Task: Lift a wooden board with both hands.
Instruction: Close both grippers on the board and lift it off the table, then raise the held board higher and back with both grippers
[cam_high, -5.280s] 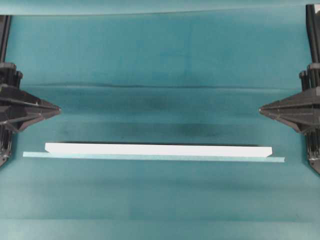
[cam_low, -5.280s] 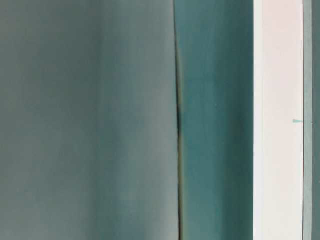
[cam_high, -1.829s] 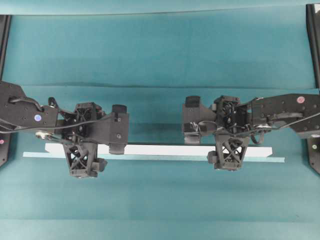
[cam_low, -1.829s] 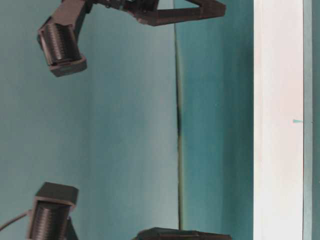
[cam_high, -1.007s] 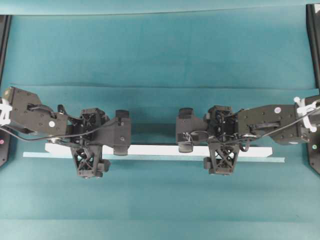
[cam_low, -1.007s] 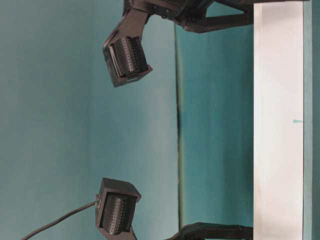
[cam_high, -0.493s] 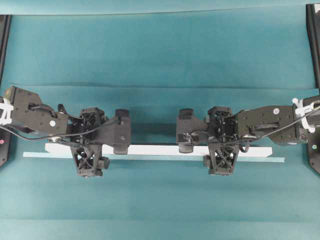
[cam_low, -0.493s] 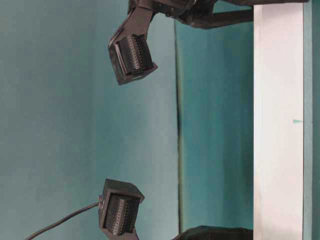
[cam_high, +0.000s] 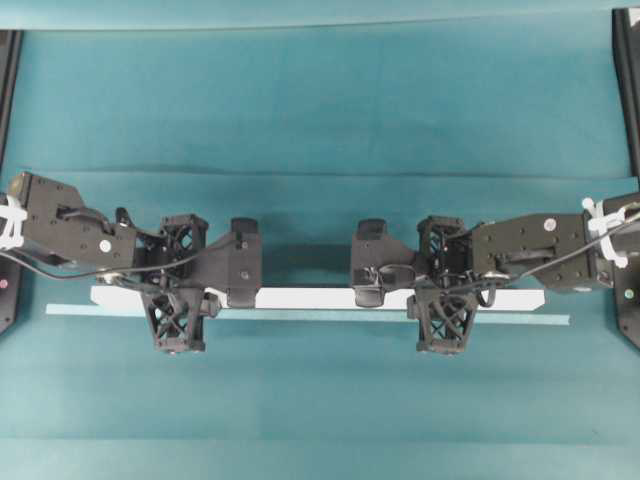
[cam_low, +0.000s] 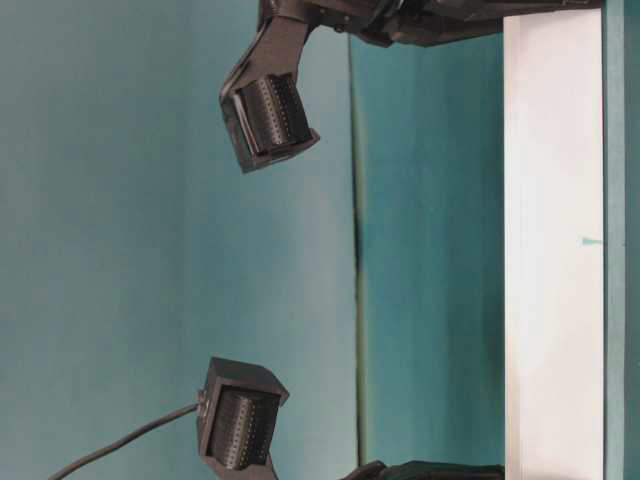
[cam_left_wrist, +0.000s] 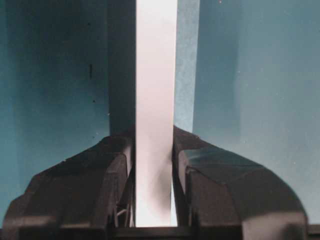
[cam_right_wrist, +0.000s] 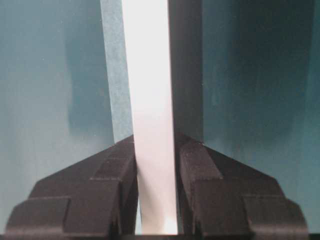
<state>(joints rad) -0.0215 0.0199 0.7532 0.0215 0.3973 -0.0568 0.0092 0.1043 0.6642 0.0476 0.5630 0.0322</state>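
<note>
The wooden board (cam_high: 310, 298) is a long white plank lying left to right on the teal cloth. My left gripper (cam_high: 178, 296) straddles it near its left end, and my right gripper (cam_high: 443, 297) straddles it right of the middle. In the left wrist view the board (cam_left_wrist: 155, 75) runs between the two black fingers of the left gripper (cam_left_wrist: 154, 145), which press on both its long edges. The right wrist view shows the same: the board (cam_right_wrist: 147, 75) is pinched in the right gripper (cam_right_wrist: 155, 150). At table level the board (cam_low: 550, 250) appears as a white band.
A thin pale teal strip (cam_high: 300, 316) lies along the board's near edge, also seen beside it as the strip (cam_left_wrist: 186, 65) and the strip (cam_right_wrist: 112, 65). Creased teal cloth (cam_high: 320, 110) covers the table. Black arm columns (cam_high: 625, 60) stand at the far corners.
Both grippers have gone from wide open to closed against the board's long edges. The arms have barely moved. The board has shifted slightly in the table-level view.
</note>
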